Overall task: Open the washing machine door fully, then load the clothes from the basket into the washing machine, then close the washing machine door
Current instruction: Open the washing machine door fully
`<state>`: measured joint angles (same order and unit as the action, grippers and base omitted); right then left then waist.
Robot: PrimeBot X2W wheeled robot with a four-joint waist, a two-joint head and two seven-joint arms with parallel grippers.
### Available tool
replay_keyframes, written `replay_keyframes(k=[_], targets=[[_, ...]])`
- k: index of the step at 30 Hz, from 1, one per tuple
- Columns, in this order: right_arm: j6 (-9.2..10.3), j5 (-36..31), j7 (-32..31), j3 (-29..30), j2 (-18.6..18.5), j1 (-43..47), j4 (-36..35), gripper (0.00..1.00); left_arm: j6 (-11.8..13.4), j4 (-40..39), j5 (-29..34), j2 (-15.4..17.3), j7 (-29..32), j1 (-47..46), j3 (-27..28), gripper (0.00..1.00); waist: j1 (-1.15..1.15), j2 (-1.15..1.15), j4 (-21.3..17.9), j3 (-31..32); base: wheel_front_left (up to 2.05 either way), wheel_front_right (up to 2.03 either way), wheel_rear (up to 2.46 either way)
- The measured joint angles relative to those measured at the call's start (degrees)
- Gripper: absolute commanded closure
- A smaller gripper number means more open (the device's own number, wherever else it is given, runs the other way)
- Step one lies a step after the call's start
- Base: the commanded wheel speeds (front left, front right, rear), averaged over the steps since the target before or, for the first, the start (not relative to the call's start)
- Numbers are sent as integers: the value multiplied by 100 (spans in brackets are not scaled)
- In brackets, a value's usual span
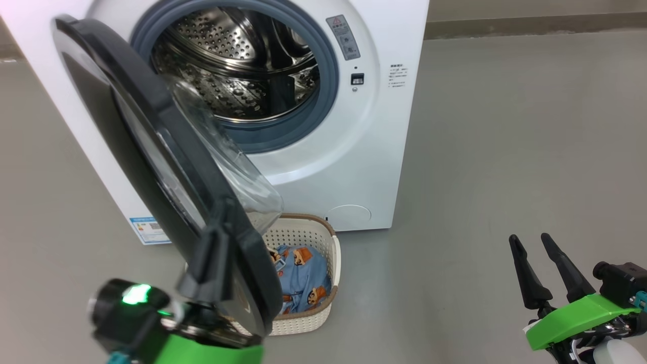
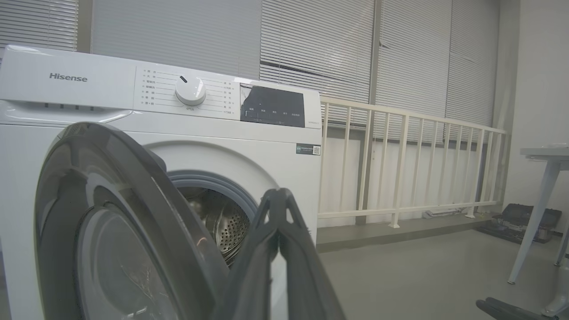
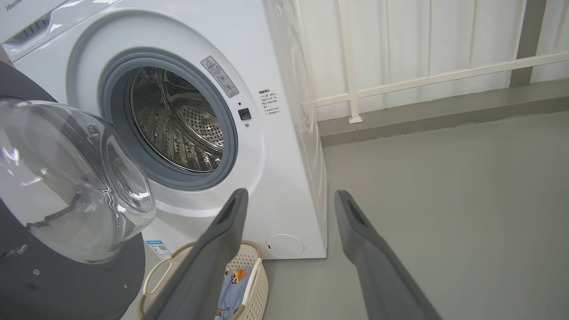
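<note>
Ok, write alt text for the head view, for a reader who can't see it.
The white washing machine, steel drum empty, has its round door swung open above a cream basket of blue clothes on the grey floor. The shut left end effector sits at the door's lower edge; the right end effector hangs open at lower right.

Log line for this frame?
door part open | left gripper shut at door rim | right gripper open, empty | clothes in basket | drum empty
</note>
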<state>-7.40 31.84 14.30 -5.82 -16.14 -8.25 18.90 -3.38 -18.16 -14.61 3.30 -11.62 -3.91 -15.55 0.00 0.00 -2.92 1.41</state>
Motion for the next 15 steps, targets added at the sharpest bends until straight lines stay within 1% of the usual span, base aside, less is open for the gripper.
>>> replay_keyframes(k=[3,6,11,12,13,15], targets=[[0,0,0,-2,1,0,0,0,-18,101,-152,-22,70,1,-316,100,0,0,-46,-8,0,0,0],[0,0,0,-18,2,-1,0,0,-18,392,-325,-34,111,1,-569,100,0,0,-92,-18,0,0,0],[0,0,0,-58,18,-1,0,0,-7,1016,-553,-38,103,0,-734,100,0,0,-176,-43,0,0,0],[0,0,0,-58,18,-1,0,0,-7,1016,-553,-38,103,0,-734,100,0,0,-176,-43,0,0,0],[0,0,0,-57,19,-1,0,0,-3,1248,-648,-42,102,-1,-800,100,0,0,-204,-54,0,0,0],[0,0,0,-57,20,-1,0,0,9,1365,-713,-43,102,-3,-832,100,0,0,-217,-61,0,0,0]])
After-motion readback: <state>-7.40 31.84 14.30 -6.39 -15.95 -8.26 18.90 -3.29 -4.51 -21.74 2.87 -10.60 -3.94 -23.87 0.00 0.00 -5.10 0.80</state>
